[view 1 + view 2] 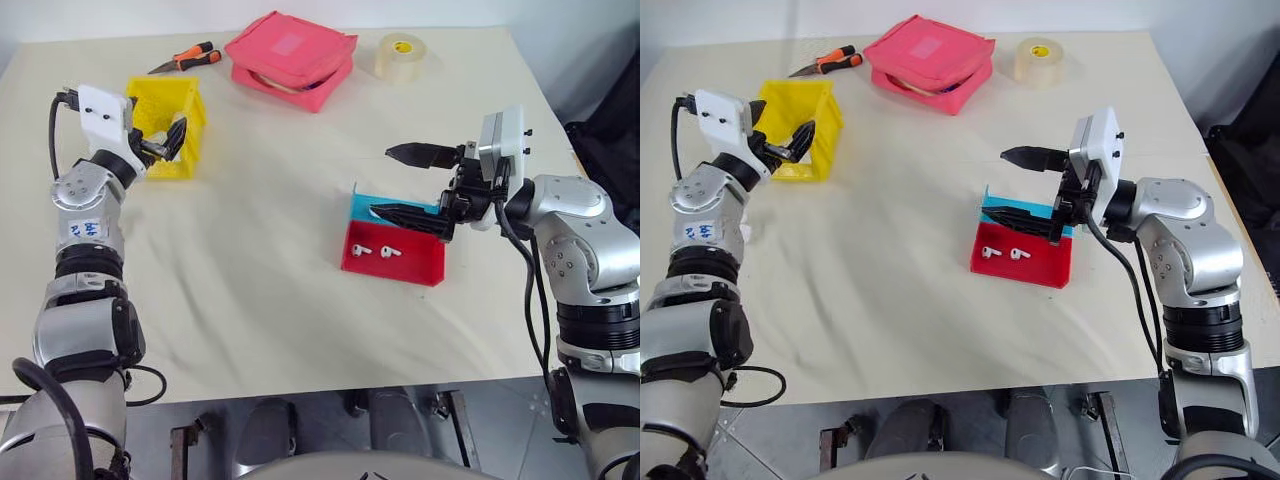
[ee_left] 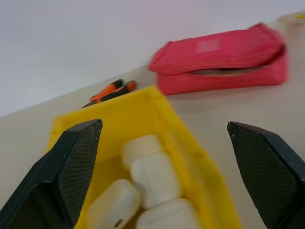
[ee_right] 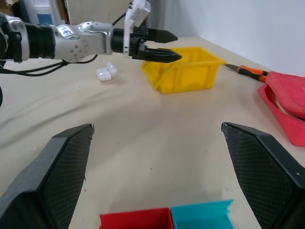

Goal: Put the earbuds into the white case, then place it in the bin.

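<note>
4 white cases (image 2: 155, 179) in bin (image 2: 181, 143)

We saw bright, even light on the surface (image 1: 260, 300); shadows were soft; the left wrist view was blurred nearby.

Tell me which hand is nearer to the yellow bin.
Left. The left hand hangs open at the bin, over its edge; the right hand is far across the table, above the red tray.

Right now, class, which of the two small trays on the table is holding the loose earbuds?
The red tray, nearer the table's front edge; both earbuds lie in it. The blue tray joined behind it shows none.
</note>
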Robot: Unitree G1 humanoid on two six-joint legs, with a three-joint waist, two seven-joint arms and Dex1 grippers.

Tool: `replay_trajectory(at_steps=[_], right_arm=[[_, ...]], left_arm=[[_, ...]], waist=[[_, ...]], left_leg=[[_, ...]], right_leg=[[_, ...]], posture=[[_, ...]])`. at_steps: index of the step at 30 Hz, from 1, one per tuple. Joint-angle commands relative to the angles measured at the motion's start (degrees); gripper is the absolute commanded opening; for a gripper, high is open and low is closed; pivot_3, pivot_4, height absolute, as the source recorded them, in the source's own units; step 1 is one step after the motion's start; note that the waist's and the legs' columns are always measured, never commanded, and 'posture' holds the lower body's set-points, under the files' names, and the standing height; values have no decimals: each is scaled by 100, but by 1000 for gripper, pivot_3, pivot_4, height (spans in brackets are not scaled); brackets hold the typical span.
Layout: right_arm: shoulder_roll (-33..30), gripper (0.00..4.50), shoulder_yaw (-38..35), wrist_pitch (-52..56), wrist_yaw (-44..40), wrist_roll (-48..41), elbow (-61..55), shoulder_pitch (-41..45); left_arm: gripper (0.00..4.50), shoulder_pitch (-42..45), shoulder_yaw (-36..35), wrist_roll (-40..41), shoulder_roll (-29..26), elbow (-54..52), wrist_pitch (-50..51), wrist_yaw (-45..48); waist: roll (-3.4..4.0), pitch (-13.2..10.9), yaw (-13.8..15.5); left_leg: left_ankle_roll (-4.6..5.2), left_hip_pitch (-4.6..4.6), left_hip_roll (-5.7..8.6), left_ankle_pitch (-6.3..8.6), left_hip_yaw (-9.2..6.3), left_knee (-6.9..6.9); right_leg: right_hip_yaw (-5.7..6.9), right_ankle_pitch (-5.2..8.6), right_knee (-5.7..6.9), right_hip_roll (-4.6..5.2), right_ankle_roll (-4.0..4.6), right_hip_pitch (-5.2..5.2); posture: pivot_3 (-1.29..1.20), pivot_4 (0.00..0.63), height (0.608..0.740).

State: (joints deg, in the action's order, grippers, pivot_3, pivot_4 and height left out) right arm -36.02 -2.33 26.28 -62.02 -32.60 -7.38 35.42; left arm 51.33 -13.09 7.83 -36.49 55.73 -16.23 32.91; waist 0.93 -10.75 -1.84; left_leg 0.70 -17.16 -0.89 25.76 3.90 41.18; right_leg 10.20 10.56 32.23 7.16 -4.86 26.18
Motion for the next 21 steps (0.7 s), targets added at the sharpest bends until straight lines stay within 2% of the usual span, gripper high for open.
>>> replay_trajectory(at_steps=[1,2,5,6,14,21], right_arm=[[-151,4500,-139,-93,-115,-42,-107,-7],[-202,4500,-170,-76,-175,-71,-103,-49],[-515,4500,-191,-121,-590,-57,-10,-301],[-603,4500,-189,-203,-713,-13,62,-378],[-1153,4500,-179,-488,-1449,158,575,-932],[-1181,4500,-278,-603,-1492,178,738,-1137]], left_arm=[[4467,-560,-287,519,-289,-1116,309,581],[4467,-850,-397,666,-382,-1560,675,601],[4467,-1994,-820,1677,-536,-3007,970,1728],[4467,-2315,-916,1724,-631,-3232,1050,1801],[4467,-4421,-1897,2461,-889,-4198,1355,2649],[4467,-4964,-2324,2541,-818,-4420,1189,2739]], waist=[[0,0,-22],[0,0,-21],[0,0,-41],[-1,-1,-37],[-1,0,60],[-1,-1,92]], left_leg=[[0,-3,-1,0,3,0],[0,-6,-2,0,10,-1],[0,-7,-5,0,17,-3],[0,-6,-5,0,19,-3],[-2,-3,-3,1,20,1],[-6,1,-3,4,20,1]], right_leg=[[-1,1,5,0,1,8],[-3,2,12,0,4,19],[-6,5,20,0,9,29],[-5,6,20,2,9,30],[-8,7,25,17,11,25],[-8,8,30,17,14,24]], posture=[[0,150,740],[0,150,740],[0,150,740],[0,150,740],[0,150,740],[0,150,740]])
